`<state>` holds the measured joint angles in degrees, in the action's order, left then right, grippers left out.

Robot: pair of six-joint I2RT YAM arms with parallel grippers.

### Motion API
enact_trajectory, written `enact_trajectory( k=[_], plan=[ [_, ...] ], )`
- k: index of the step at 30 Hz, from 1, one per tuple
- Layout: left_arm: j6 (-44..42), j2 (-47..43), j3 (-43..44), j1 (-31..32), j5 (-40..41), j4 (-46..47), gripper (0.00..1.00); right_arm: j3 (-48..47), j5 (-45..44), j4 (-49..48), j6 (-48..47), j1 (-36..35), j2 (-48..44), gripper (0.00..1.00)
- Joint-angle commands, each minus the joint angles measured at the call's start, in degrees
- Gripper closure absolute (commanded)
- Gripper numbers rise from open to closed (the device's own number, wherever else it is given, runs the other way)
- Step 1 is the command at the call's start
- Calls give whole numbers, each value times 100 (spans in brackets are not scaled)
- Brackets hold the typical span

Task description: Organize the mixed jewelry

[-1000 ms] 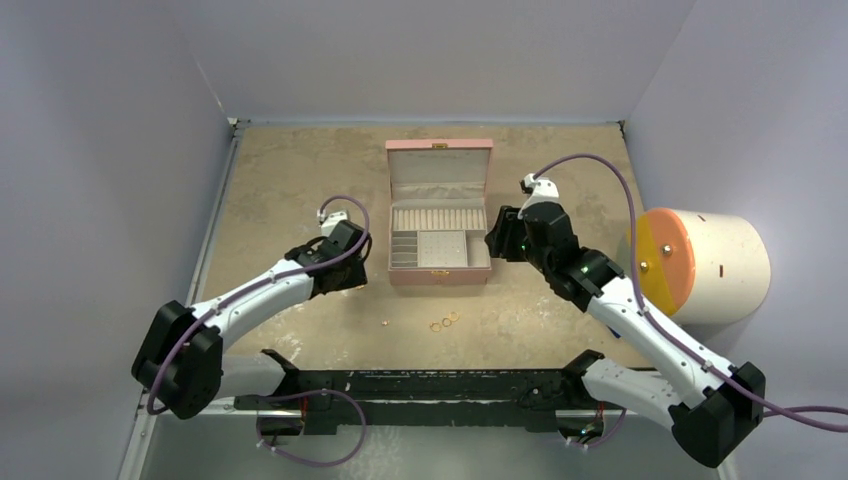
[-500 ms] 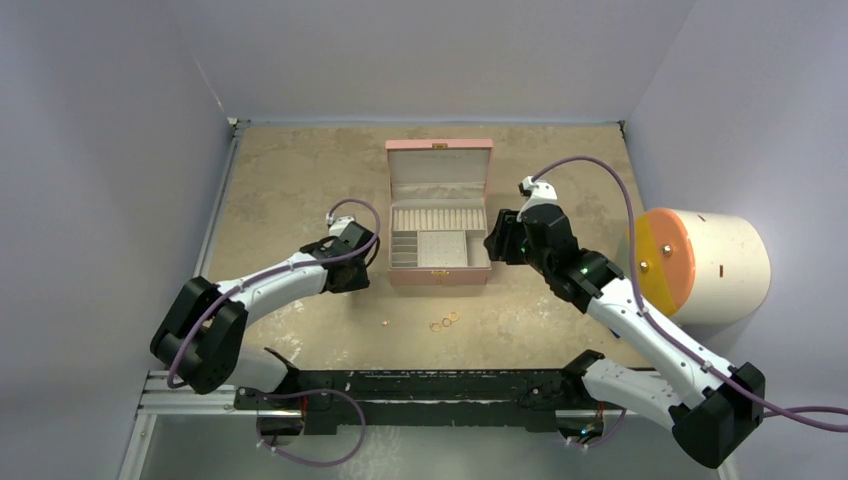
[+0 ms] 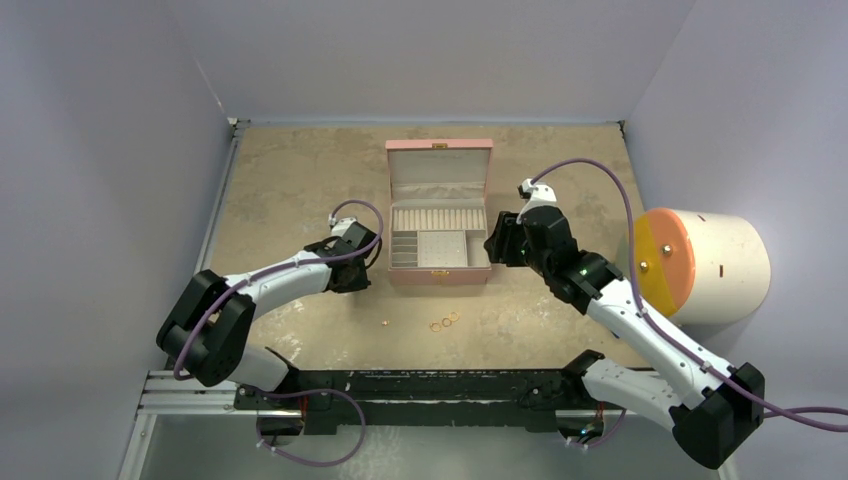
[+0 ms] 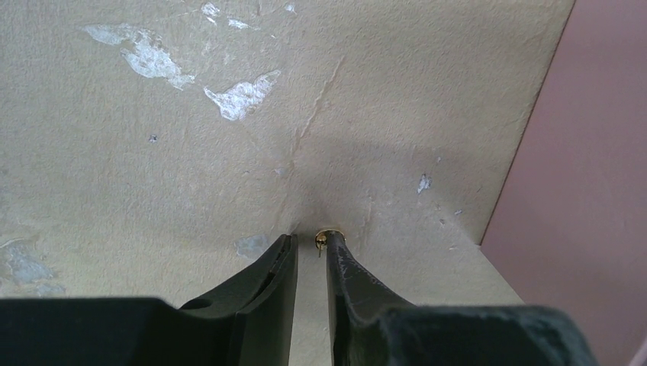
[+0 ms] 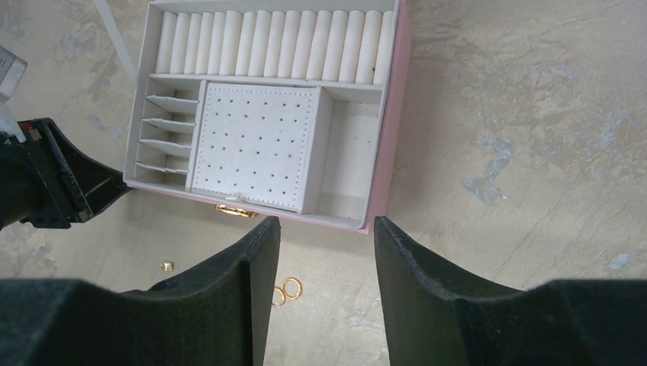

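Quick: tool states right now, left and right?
Left tool: narrow gap, tiny gold piece at its tips; grip cannot be told.
Right tool: open, holding nothing.

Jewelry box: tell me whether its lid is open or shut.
Open. On the jewelry box, the lid stands upright at the far side; ring rolls and perforated panel lie exposed.

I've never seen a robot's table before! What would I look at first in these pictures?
Probably the open pink jewelry box in the middle of the table, flanked by the left arm and right arm. Then the big orange-and-cream drum off to the right. Up close, a tiny gold piece sits at the tips of the left end effector, and small gold rings lie in front of the box.
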<state>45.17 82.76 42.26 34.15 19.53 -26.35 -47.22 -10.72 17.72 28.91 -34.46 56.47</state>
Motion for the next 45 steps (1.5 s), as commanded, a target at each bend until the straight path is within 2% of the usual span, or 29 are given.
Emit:
enact_trajectory(
  k=[1, 5, 8, 16, 24, 29, 38, 42, 45],
  plan=[
    [-120, -1, 9, -14, 129, 141, 82, 29, 90, -153, -25, -20, -79, 49],
    [-153, 25, 33, -14, 196, 106, 89, 42, 96, -163, -21, -19, -79, 49],
    [-164, 9, 62, -14, 235, 63, 100, 56, 109, -171, -17, -17, -83, 49],
    [-165, -279, 81, -14, 154, 55, 100, 148, 522, -362, -187, -17, -166, 50],
    [-184, -861, 63, 2, -505, 102, 100, 430, 1990, -1211, -808, -21, -513, 52],
    [-295, -1370, 12, 4, -1162, 78, 100, 529, 3174, -1729, -1273, -17, -625, 48],
    [-602, -2501, 145, 3, -2579, -99, 100, 978, 5096, -3308, -2048, -20, -772, 43],
    [-512, -2888, 209, 4, -3389, 313, 100, 1477, 5580, -4665, -2178, -22, -790, 43],
    [-291, -3093, 214, 4, -3928, 721, 100, 1914, 5801, -6090, -2215, -17, -760, 41]
  ],
)
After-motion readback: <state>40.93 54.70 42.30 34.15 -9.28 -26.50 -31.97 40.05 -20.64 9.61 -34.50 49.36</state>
